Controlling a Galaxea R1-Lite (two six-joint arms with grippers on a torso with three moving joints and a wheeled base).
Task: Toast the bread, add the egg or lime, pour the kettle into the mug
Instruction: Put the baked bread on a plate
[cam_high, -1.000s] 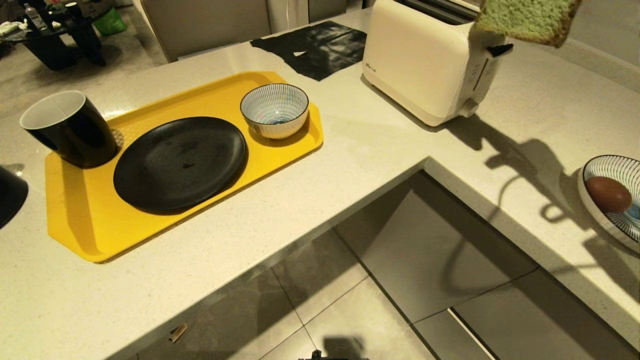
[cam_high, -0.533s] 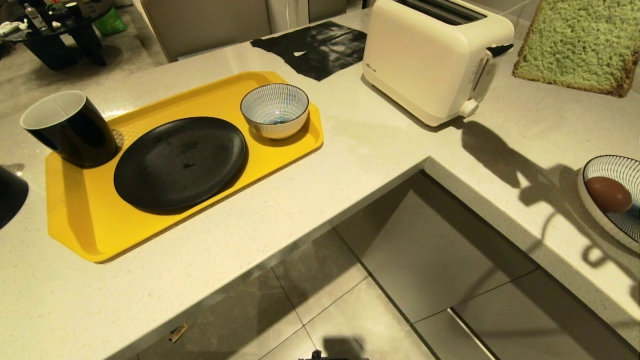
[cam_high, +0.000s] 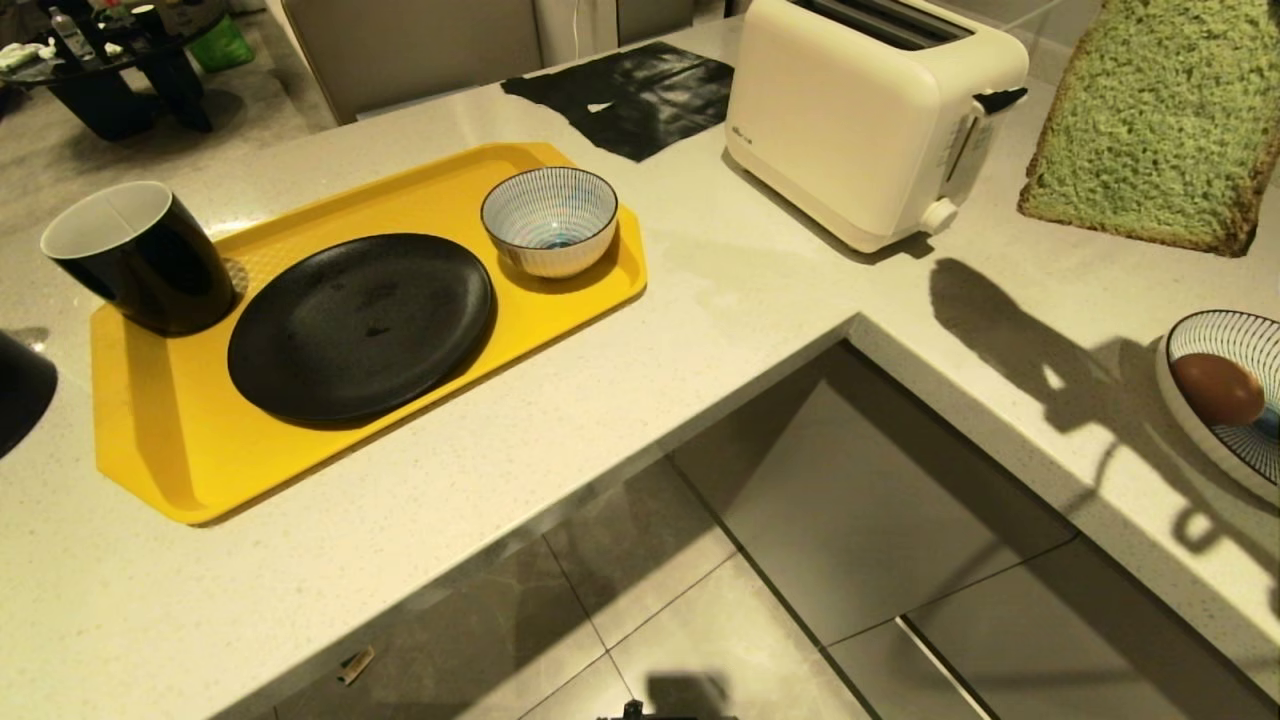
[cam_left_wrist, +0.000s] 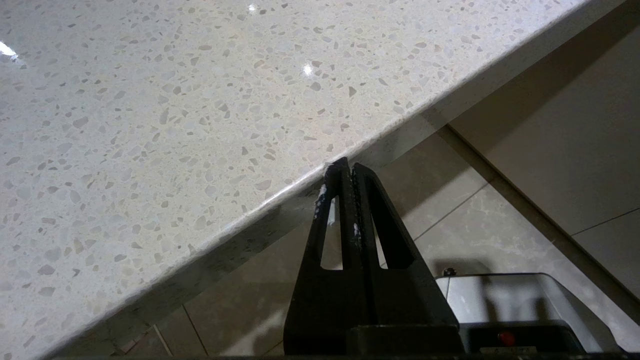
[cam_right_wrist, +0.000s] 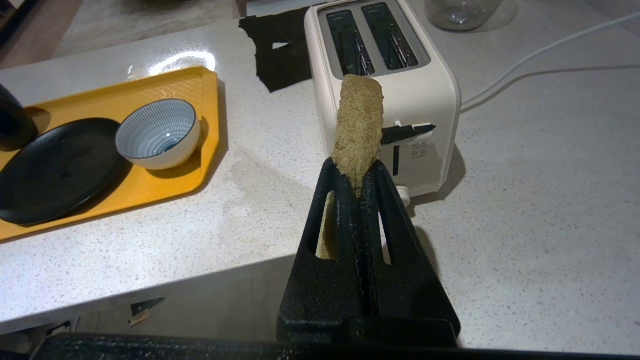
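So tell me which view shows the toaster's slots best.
The right wrist view: it looks down on the toaster, so both empty slots show, with the bread in front of them. The head view catches only the slots' edge at its upper border. The left wrist view shows no toaster.

Right gripper (cam_right_wrist: 358, 172) up in air near toaster (cam_right_wrist: 385, 75), fingers pinched on bread (cam_right_wrist: 357, 125). Left gripper (cam_left_wrist: 345, 172) closed tight, parked low, far from toaster.

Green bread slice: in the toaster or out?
Out. The green bread slice is clamped in the right gripper, beside the cream toaster; both slots empty.
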